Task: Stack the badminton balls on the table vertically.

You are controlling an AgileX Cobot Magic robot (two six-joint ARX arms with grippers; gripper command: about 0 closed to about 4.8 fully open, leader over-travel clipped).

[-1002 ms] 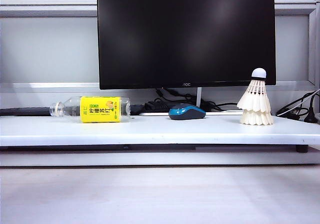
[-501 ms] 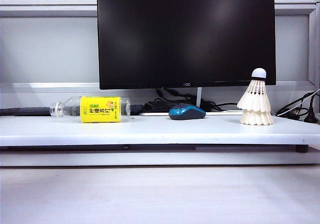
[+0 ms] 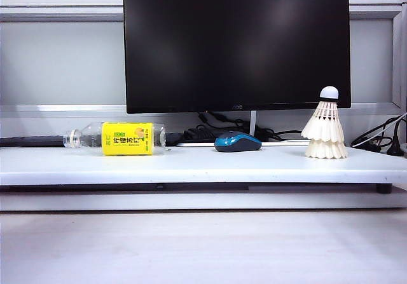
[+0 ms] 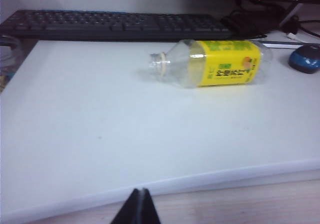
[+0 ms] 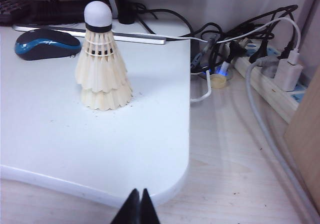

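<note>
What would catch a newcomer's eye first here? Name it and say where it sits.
The badminton balls stand nested in one upright stack, cork tip up, at the right end of the table. A yellow-labelled bottle lies on its side at the left, with a blue-black mouse in front of the big dark monitor.

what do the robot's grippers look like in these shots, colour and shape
Only the tips show, in the wrist views. The left gripper has black, matte fingers tapering to a narrow wedge. The right gripper looks the same, with black pointed fingers. No cables, markings or arm links are visible, and the exterior view shows neither arm.
</note>
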